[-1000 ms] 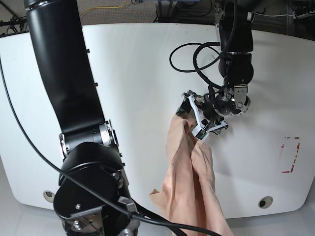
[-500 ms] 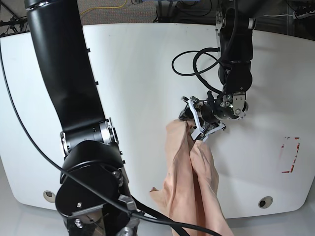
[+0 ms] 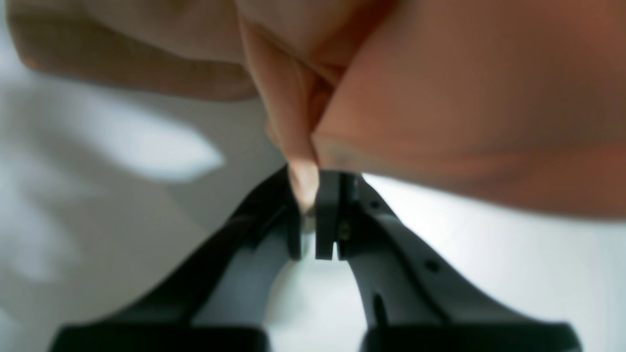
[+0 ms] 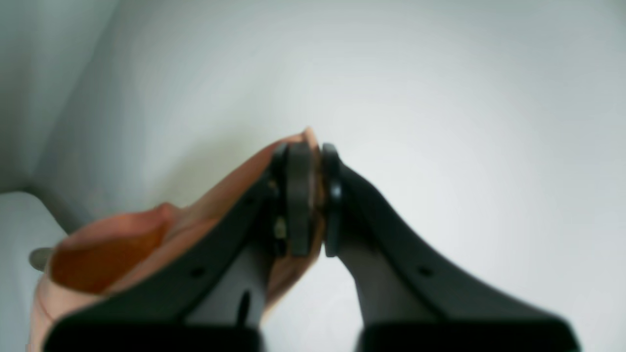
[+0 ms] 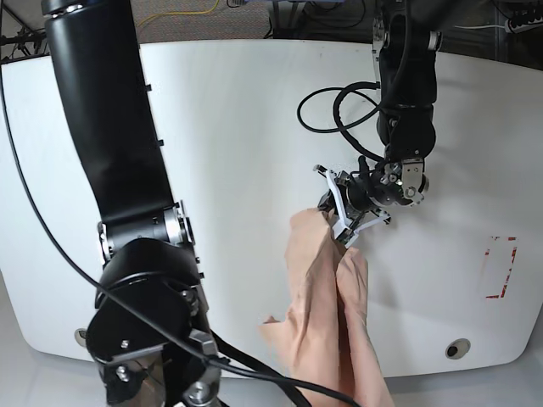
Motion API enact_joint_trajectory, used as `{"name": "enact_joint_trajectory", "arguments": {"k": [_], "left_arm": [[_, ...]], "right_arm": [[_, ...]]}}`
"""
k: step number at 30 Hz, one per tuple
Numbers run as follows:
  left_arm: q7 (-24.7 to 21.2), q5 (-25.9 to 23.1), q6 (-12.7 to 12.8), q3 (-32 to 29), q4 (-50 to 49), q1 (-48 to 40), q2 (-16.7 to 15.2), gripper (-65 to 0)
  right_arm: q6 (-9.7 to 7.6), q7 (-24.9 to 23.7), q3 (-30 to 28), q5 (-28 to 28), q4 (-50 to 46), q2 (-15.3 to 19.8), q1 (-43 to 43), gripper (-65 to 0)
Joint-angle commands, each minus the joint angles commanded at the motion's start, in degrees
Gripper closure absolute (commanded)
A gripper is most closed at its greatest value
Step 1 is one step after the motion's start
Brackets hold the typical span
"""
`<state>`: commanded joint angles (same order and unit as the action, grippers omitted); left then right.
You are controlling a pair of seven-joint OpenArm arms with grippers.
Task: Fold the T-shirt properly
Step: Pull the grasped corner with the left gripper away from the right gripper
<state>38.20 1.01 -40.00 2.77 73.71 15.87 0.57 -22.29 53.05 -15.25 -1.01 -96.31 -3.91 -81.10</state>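
Note:
The peach T-shirt lies bunched in a long strip from the table's middle down past the front edge. No smiley print shows. My left gripper is shut on the strip's upper end. In the left wrist view its fingertips pinch a thin fold of the shirt. In the right wrist view my right gripper is shut on another edge of the shirt, held above the white surface. In the base view the right gripper's tips are hidden at the bottom edge.
The white table carries a red marked rectangle at the right and round holes near the front edge. A black cable loop hangs from the left arm. The big black right arm fills the left side.
The left gripper has stayed almost in place with the shirt's upper end. The strip has drawn narrower and moved slightly left. The right arm's lower part has moved left and slightly up in the picture.

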Motion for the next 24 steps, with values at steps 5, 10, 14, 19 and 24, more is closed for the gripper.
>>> {"name": "enact_joint_trajectory", "arguments": {"k": [5, 10, 14, 19, 24], "left_arm": [[1.23, 0.00, 0.00, 0.35, 7.12, -3.78, 2.55, 0.0], [5.63, 0.18, 0.00, 1.49, 14.42, -6.86, 6.07, 0.0], [6.59, 0.18, 0.00, 4.40, 19.60, -9.49, 7.56, 0.0], [8.53, 0.26, 0.00, 8.00, 24.18, -11.08, 11.34, 0.0], [10.20, 0.26, 0.00, 10.90, 26.46, -10.99, 12.92, 0.0]], "right_arm": [[0.00, 0.00, 2.20, 3.34, -1.41, 1.85, 3.87, 0.0], [0.00, 0.44, 4.66, 5.19, -3.87, 5.45, 8.18, 0.0], [0.00, 0.44, 6.42, 5.10, -4.04, 8.79, 11.60, 0.0], [0.35, 0.26, 8.35, 5.54, -3.25, 11.34, 15.65, 0.0], [0.35, 0.09, 10.81, 5.54, -0.35, 12.66, 18.90, 0.0]]}}
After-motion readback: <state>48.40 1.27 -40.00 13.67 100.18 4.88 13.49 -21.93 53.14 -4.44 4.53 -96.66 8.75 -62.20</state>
